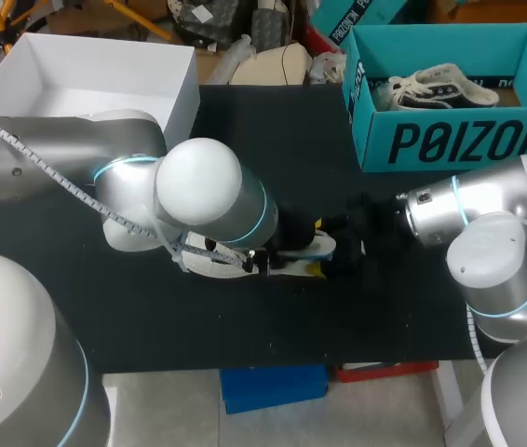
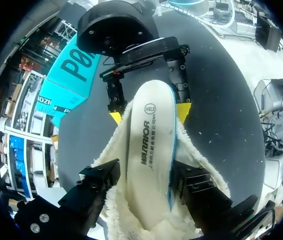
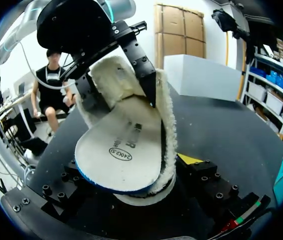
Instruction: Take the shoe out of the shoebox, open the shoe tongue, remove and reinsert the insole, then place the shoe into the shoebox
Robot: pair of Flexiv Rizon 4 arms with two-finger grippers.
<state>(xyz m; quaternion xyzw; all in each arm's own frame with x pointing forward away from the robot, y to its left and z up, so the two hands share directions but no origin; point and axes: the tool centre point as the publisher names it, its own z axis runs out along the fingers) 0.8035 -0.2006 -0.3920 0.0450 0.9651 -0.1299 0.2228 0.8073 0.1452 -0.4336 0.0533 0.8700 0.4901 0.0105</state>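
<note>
The fleece-edged insole [image 2: 149, 150] hung over the black table [image 1: 245, 317], its ends clamped by the left gripper [image 2: 146, 182] and right gripper [image 2: 149, 114]. The shoe [image 1: 436, 86] lay in the teal shoebox [image 1: 459, 140]. Opposing pulls could buckle it or make it slip free.

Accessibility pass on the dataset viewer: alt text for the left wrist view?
A white fleece-edged insole, printed side toward the camera, is clamped in the left gripper, its far end at the right gripper. Beyond are the black table and a teal shoebox.
</note>
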